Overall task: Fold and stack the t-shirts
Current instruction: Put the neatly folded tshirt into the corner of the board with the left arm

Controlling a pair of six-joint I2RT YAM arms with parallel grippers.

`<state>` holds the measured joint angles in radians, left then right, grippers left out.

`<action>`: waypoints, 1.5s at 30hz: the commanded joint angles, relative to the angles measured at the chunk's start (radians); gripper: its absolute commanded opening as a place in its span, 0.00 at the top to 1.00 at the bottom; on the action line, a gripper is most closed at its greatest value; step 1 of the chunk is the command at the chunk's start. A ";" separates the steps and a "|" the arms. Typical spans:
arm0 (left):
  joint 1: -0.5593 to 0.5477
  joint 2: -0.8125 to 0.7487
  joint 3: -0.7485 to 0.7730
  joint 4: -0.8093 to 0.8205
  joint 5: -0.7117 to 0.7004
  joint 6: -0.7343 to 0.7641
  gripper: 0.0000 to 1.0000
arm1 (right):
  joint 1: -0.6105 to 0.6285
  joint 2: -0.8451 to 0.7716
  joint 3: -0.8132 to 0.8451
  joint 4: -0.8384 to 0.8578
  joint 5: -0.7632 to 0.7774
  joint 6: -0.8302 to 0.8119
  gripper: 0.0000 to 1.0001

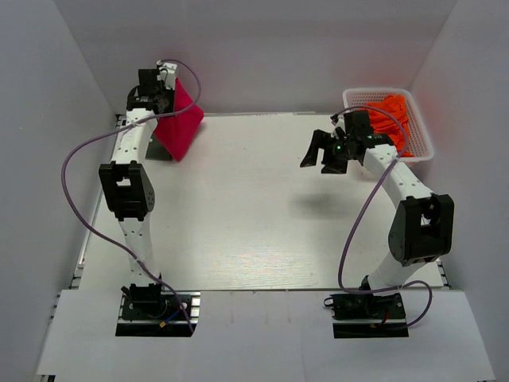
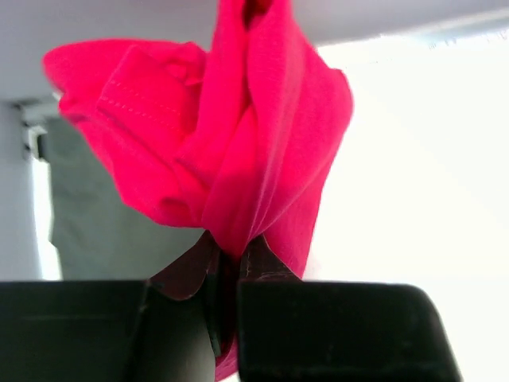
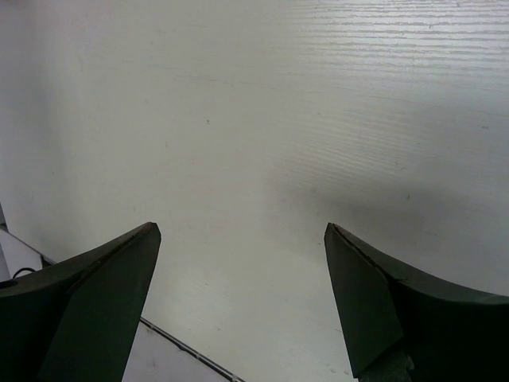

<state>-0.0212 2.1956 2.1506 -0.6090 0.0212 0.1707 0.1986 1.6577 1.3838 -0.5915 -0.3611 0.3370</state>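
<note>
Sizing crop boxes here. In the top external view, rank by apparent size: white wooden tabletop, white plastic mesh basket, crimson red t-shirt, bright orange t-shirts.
1. white wooden tabletop
2. white plastic mesh basket
3. crimson red t-shirt and bright orange t-shirts: alike; red hangs lifted, orange partly hidden, so unranked.

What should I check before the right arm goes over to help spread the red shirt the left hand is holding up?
1. Grip: the left hand is shut on the red t-shirt, with fabric pinched between its fingers. Ok.
2. The right hand is open and empty. Ok.
3. Shirt ready to fold: it hangs bunched and twisted, not spread. Not ok.
4. Shirt's lower edge off the table: cannot tell from the top view.
5. Landing area: the table surface below the right hand is bare. Ok.
6. The orange t-shirts lie inside the white basket, out of the way. Ok.
</note>
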 commanded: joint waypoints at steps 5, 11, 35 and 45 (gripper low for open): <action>0.064 0.039 0.144 0.038 0.169 0.070 1.00 | -0.004 0.000 0.083 -0.036 0.033 0.014 0.10; 0.107 0.040 0.198 0.048 0.256 0.061 1.00 | -0.002 0.022 0.113 -0.033 0.031 0.020 0.10; 0.244 0.042 0.092 0.135 0.326 0.001 1.00 | 0.002 0.111 0.130 0.004 -0.035 0.056 0.10; 0.253 0.105 0.000 0.308 0.034 -0.030 0.81 | 0.001 0.125 0.149 -0.018 -0.021 0.054 0.10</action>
<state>0.2291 2.3035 2.1483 -0.4133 0.1688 0.1555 0.1986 1.7870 1.4841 -0.6197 -0.3729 0.3893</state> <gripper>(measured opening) 0.187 0.897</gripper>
